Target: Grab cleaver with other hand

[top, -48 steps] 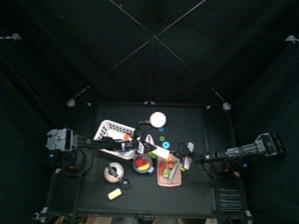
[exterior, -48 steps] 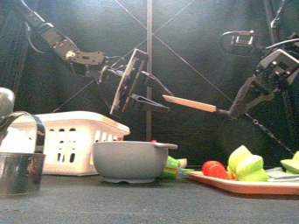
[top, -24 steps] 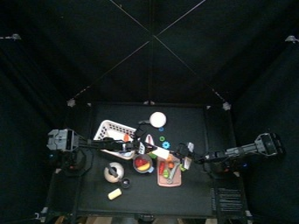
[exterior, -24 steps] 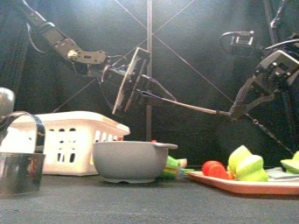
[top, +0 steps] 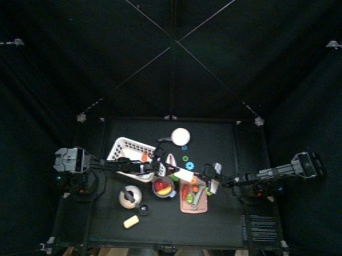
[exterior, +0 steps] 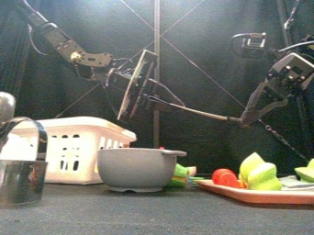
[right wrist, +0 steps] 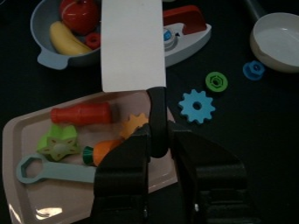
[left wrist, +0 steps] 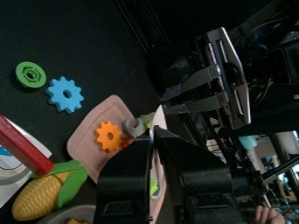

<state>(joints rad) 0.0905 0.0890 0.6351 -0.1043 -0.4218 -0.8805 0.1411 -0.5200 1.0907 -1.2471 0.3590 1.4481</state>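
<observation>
The cleaver hangs in the air between both arms. In the front view its white blade [exterior: 135,84] is seen edge-on and runs right as a thin bar to the dark handle. My left gripper [exterior: 123,78] is shut on the blade; in the left wrist view [left wrist: 152,144] the blade shows edge-on between the jaws. My right gripper [exterior: 243,117] is shut on the handle's end. In the right wrist view [right wrist: 158,144] the jaws clasp the dark handle and the blade [right wrist: 128,44] points away over the table. In the top view the two grippers [top: 171,170] [top: 214,183] meet over the table's middle.
Below stand a grey bowl [exterior: 138,168] with toy fruit, a white basket [exterior: 73,138], a metal cup [exterior: 18,179] and a pink tray [exterior: 252,193] of toy vegetables. Green [right wrist: 216,80] and blue [right wrist: 197,105] gears and a white bowl [right wrist: 278,39] lie beyond.
The blade showed broad and tan one second ago; now it shows thin, nearly edge-on. Both arms and the blade have barely moved.
</observation>
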